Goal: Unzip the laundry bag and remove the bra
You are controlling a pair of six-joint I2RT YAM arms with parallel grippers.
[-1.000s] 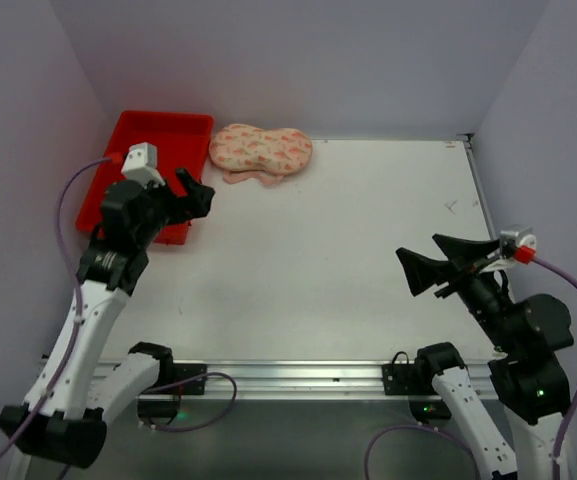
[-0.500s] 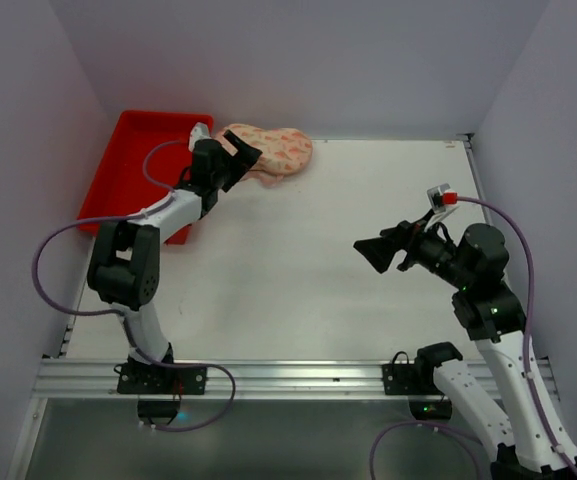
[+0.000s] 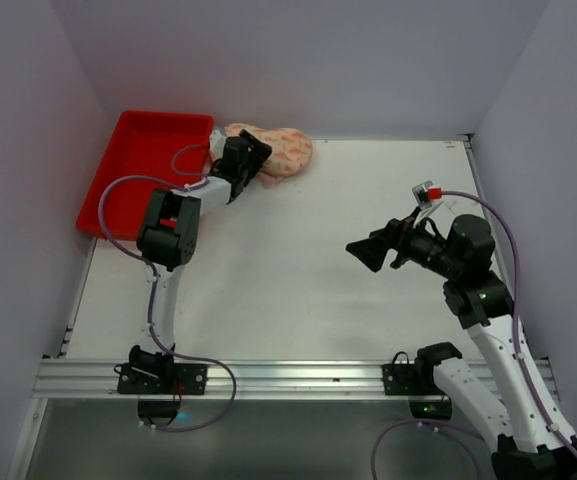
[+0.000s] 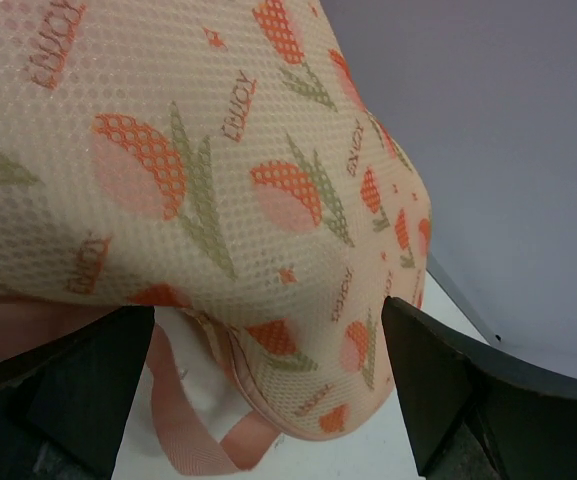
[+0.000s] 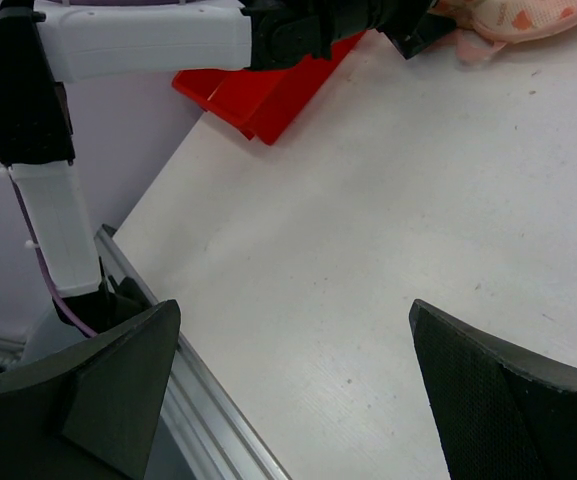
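Top external view: within the last second the left arm has unfolded from over the red tray (image 3: pixel 133 150) and stretched out, so the left gripper (image 3: pixel 243 158) now sits at the near end of the laundry bag (image 3: pixel 286 150). The bag lies ahead of the left fingers, hard against the back wall. The right gripper (image 3: pixel 364 255) has swung in from the table's (image 3: pixel 308 290) edge toward the middle (it holds nothing, with its jaws spread). The bag is well ahead of it.

Left wrist view: the printed mesh of the laundry bag (image 4: pixel 218 180) fills the frame just beyond the left gripper (image 4: pixel 268 385). Its fingers (image 4: pixel 88 390) stand wide apart on either side of the bag's lower edge and have not closed on anything. A pink strap (image 4: pixel 193 445) loops out from under the bag between them. No zipper pull shows, so the reach looks complete and the unzipping not yet begun.

Right wrist view: the right gripper (image 5: pixel 308 390) is spread over bare table. The left arm (image 5: pixel 138 40), red tray (image 5: pixel 268 100) and a corner of the laundry bag (image 5: pixel 513 18) are far ahead of it.
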